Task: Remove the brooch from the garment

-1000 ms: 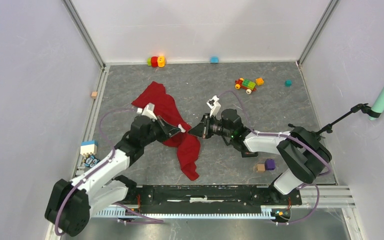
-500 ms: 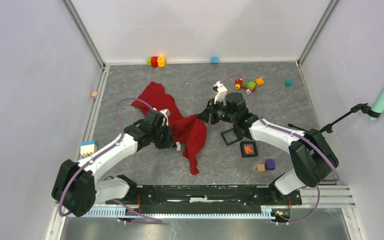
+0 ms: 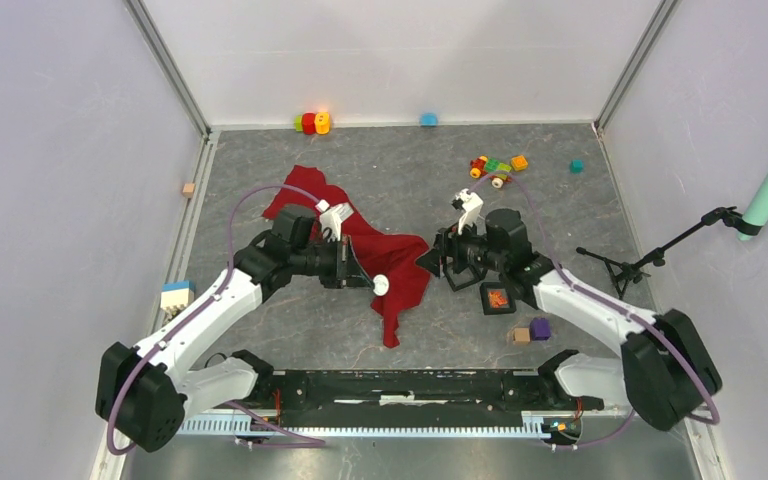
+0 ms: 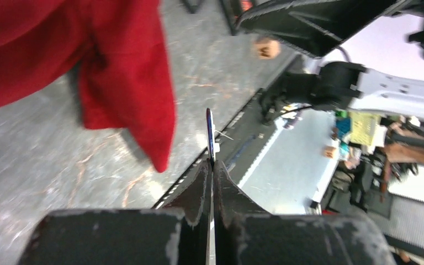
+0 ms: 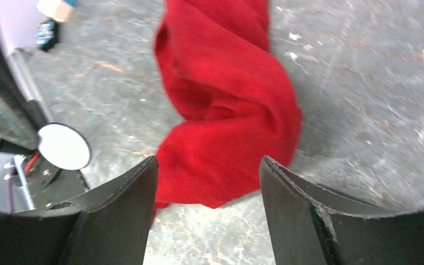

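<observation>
The red garment (image 3: 365, 243) lies crumpled on the grey table, also seen in the right wrist view (image 5: 226, 105) and the left wrist view (image 4: 116, 72). My left gripper (image 3: 370, 282) is shut on the brooch (image 3: 381, 285), a white round disc. That disc shows edge-on between the shut jaws (image 4: 210, 135) and face-on at the left of the right wrist view (image 5: 63, 146), apart from the cloth. My right gripper (image 3: 440, 258) stands open just right of the garment's edge, with only cloth and table between its fingers (image 5: 207, 165).
A small black tray (image 3: 497, 298), a purple cube (image 3: 540, 328) and a wooden cube (image 3: 519, 336) lie under the right arm. A toy car (image 3: 492, 167) and loose blocks (image 3: 312, 122) sit at the back. A blue-white block (image 3: 176, 296) is at the left wall.
The right gripper has opened, let go of the garment and drawn back to the right. The left gripper has swung right with the brooch. The garment has settled flatter on the table.
</observation>
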Motion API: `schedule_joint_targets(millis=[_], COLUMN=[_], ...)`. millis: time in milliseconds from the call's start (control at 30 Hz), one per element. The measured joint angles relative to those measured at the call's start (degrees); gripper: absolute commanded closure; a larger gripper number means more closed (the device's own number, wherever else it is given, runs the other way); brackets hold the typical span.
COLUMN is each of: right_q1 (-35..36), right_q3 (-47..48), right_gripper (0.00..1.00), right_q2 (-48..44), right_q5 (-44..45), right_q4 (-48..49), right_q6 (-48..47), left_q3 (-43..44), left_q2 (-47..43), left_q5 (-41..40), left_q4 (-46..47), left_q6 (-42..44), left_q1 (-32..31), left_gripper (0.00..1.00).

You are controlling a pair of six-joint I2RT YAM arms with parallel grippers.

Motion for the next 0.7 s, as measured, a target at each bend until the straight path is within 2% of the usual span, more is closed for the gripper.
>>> schedule_joint_targets(millis=[167,300,400,600,700], right_q1=[0.0,0.1,0.1,0.1,0.2], right_q3=[-3.8,-8.0,-10.6,-12.4,-12.7], right_gripper=[0.30,0.34,0.35,0.46,0.49], right_q2=[-6.4,-9.1,-9.3,-7.2,-5.3], right_q5=[-8.0,-13.0,-15.3,-19.6,-21.2], right_q4=[7.4,17.0,24.5,40.5,47.6], right_q6=[2.2,8.7,14.9,26.5,31.5], left_q3=[-1.0,-1.2,-1.6,-2.7,-2.7], left_q2=[-0.9,-1.6,-2.4,-3.7,-3.7], left_q5=[8.9,12.4,13.6,15.6,15.9], left_q4=[9.3,14.6,18.8,26.4,28.4], left_q6=[-2.1,-3.2,-4.2,-7.0,-7.7], left_q1=[0.1,0.1,0.1,0.1,0.1], left_gripper=[0.98,0.98,0.98,0.98,0.98])
